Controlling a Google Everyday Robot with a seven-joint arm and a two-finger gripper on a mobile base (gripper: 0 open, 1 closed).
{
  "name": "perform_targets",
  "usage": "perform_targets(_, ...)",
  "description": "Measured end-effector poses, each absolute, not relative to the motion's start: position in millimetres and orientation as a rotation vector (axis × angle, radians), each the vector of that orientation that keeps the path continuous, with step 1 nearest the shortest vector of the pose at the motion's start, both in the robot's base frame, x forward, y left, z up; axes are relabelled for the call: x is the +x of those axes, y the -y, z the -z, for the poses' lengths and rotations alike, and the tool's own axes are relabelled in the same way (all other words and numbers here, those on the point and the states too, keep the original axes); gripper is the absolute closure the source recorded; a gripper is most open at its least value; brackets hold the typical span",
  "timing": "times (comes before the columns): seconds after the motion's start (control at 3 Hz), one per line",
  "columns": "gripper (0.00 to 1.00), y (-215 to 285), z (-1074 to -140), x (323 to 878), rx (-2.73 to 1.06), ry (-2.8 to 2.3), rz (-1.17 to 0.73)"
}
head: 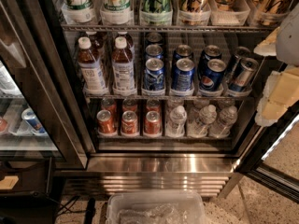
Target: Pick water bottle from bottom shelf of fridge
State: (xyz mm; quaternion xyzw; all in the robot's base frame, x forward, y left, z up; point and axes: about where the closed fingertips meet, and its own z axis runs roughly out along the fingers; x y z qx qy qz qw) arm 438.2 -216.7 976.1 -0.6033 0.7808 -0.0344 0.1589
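The fridge (pixel 154 164) stands open in front of me. On its bottom shelf (pixel 163 136) three clear water bottles with white caps stand at the right: one (pixel 176 120), a second (pixel 202 120) and a third (pixel 224 120), with more behind them. My gripper (pixel 276 93) shows as pale beige and white shapes at the right edge. It is outside the fridge, to the right of the middle shelf, above and to the right of the water bottles, and touches none of them.
Orange-red cans (pixel 129 122) fill the bottom shelf's left lanes. Blue cans (pixel 183 73) and brown-drink bottles (pixel 122 64) stand on the shelf above. The slatted steel grille (pixel 149 183) is below. A clear plastic bin (pixel 156 209) sits on the floor. The open glass door (pixel 275 171) is at the right.
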Motion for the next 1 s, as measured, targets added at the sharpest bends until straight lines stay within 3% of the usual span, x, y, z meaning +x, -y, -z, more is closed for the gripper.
perform_targets(0.67, 0.00, 213, -948, 432, -1.703, -2.221, 0.122)
perform_targets(1.0, 0.00, 220, -884, 422, -1.683, -2.217, 0.079)
